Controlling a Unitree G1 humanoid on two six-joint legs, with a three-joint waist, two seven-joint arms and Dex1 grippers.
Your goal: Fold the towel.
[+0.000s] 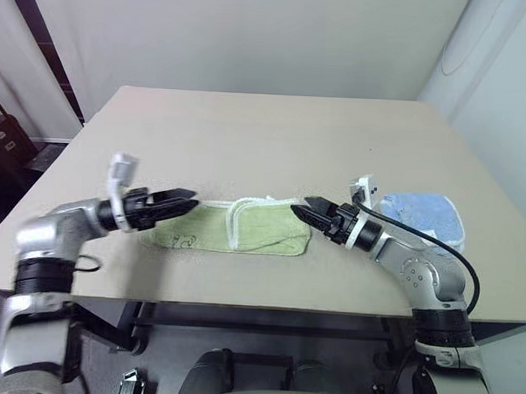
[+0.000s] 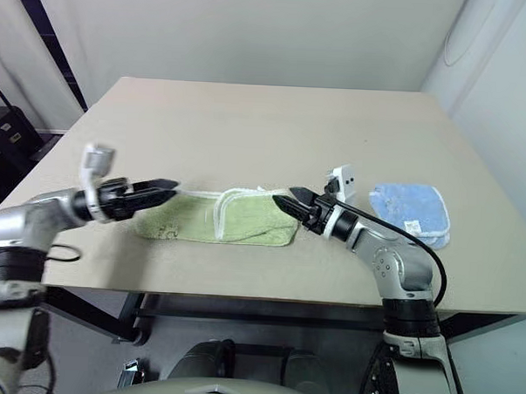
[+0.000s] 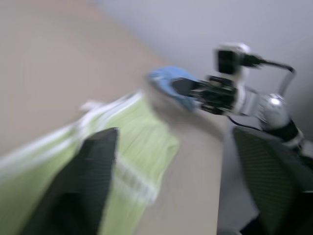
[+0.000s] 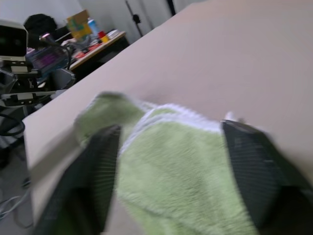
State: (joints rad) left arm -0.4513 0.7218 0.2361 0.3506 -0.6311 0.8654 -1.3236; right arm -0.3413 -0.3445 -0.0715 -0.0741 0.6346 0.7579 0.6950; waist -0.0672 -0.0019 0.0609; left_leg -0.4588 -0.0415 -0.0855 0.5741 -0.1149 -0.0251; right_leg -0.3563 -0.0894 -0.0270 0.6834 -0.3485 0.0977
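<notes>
One green towel (image 1: 244, 227) on the table (image 1: 266, 136), lying near the front edge, roughly centre, between my two arms. It's partly folded: the right-hand part is doubled over, white stitched edging showing as a loop across the middle, the left-hand part flatter with a small dark doodle near its front corner. Not a clean fold; edges don't line up.

Left gripper (image 1: 186, 202) sits at the towel's left end, pointing across toward the right, about level. In the left wrist view its two black fingers (image 3: 80, 186) stand wide apart with nothing between them; towel lies just past them. No grip that I can see.

Right gripper (image 1: 304, 207) is at the towel's right end, pointing back toward the left one. In the right wrist view its fingers (image 4: 98, 171) are spread apart too, towel visible in the gap ahead but not pinched. I can't tell if the tips touch the cloth.

Blue towel (image 1: 424, 217) lies folded on the table to the right, just behind the right forearm, apart from the green one. Nothing sits between the grippers and the towel. Background in the right wrist view: a cluttered desk (image 4: 93, 41) beyond the table's edge.
</notes>
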